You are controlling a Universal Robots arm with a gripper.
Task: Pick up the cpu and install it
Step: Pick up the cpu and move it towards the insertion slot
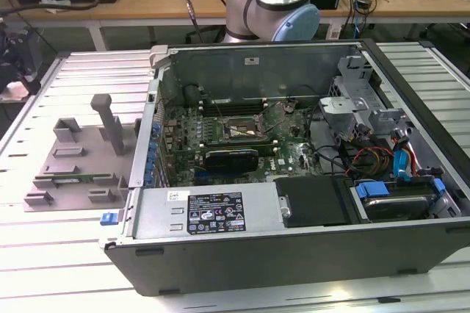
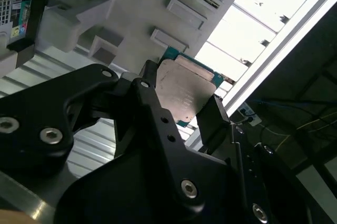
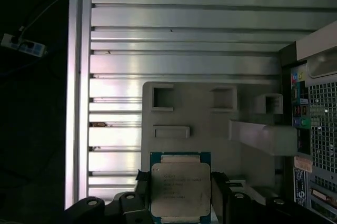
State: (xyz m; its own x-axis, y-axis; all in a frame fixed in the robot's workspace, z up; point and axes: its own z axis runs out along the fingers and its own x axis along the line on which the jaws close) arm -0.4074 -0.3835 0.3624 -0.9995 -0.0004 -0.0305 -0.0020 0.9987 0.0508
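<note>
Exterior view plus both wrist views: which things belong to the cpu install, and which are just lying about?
Job in hand:
cpu, held between the jaws of the gripper
motherboard socket
computer case

Lying about:
expansion card
power supply
grey fixture tray
power strip
bundled cables
</note>
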